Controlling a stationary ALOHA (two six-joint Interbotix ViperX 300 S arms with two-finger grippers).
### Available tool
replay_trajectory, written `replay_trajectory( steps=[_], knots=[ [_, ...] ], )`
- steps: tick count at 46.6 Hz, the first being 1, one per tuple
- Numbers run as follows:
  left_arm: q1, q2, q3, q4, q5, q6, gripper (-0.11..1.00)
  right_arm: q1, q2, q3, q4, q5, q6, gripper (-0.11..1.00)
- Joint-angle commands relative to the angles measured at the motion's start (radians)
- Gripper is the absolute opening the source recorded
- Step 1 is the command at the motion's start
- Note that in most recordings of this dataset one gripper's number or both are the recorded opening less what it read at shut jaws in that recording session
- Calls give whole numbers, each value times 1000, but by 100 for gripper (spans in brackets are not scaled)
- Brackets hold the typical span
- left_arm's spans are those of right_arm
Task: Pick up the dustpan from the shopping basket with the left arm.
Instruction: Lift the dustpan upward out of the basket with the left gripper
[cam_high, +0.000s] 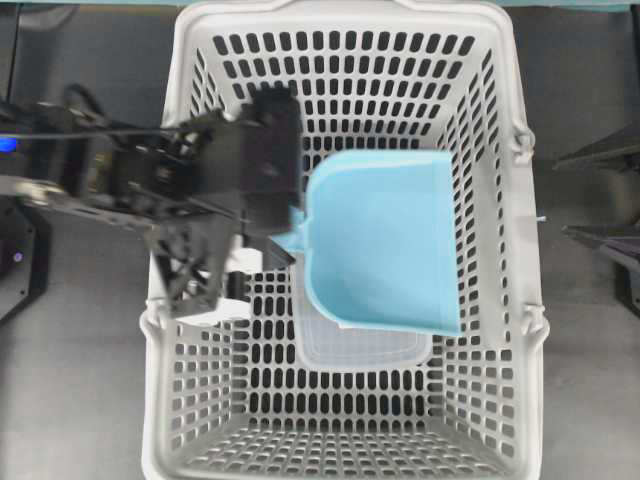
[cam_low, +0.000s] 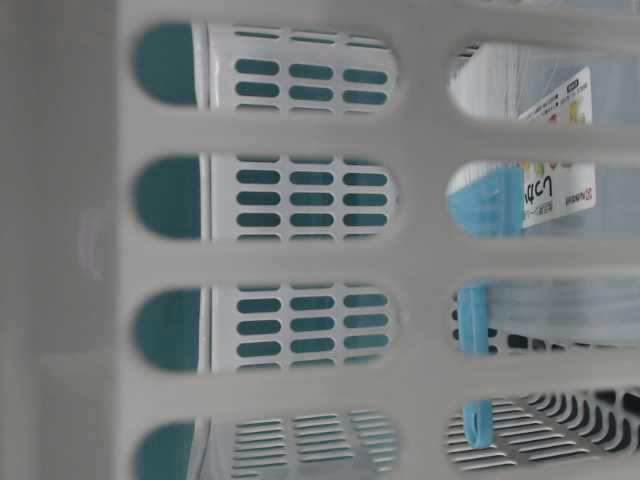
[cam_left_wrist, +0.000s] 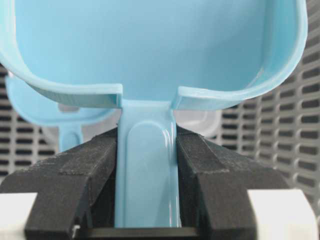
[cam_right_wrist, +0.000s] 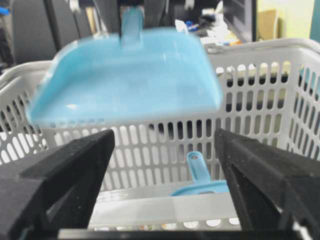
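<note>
Dark grey bench (cam_high: 80, 400) under the rig; a cluttered room with chairs shows behind the basket in the right wrist view.

The dustpan (cam_high: 385, 240), light blue, sits above the middle of the shopping basket (cam_high: 490, 300), pan mouth to the right and handle to the left in the overhead view. In the right wrist view it appears raised above the basket rim and blurred, so we judge it is airborne, not resting on the floor. The left hand (cam_left_wrist: 147, 200) pinches the dustpan's handle (cam_left_wrist: 147, 170): both black pads press flat against its sides just below where the handle meets the pan. The left arm (cam_high: 150, 190) reaches in over the basket's left wall.

Below the dustpan a clear plastic tray (cam_high: 365, 350) lies on the basket floor. A second, smaller blue piece with a handle (cam_right_wrist: 200, 177) also lies low in the basket; we cannot tell what it is.

The right hand (cam_right_wrist: 165, 190) is spread wide, holding nothing, outside the basket.

Risks, as we judge them:
- Handle is smooth and glossy, and the pan's weight sits far from the pinch; the dustpan could rotate or slip between the pads.
- The pan's wide edge could catch the basket's right wall or rim on the way out.
</note>
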Motion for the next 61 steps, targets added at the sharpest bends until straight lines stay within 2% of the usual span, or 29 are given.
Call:
replay_trajectory(
  steps=[1, 10, 16, 34, 45, 61],
  knots=[
    [2, -57, 11, 3, -64, 3, 27, 0, 5, -6, 3, -6, 2, 77],
    [3, -124, 84, 3, -221, 3, 27, 0, 5, -5, 3, -6, 2, 77],
    [6, -156, 114, 3, -273, 3, 27, 0, 5, -5, 3, -5, 2, 77],
    [11, -104, 95, 3, -236, -8, 27, 0, 5, -5, 3, -5, 2, 77],
    [12, -46, 66, 3, -227, -9, 27, 2, 5, 0, 3, -5, 29, 77],
    [9, -43, 72, 3, -227, -14, 27, 0, 5, 2, 3, -5, 31, 77]
  ],
)
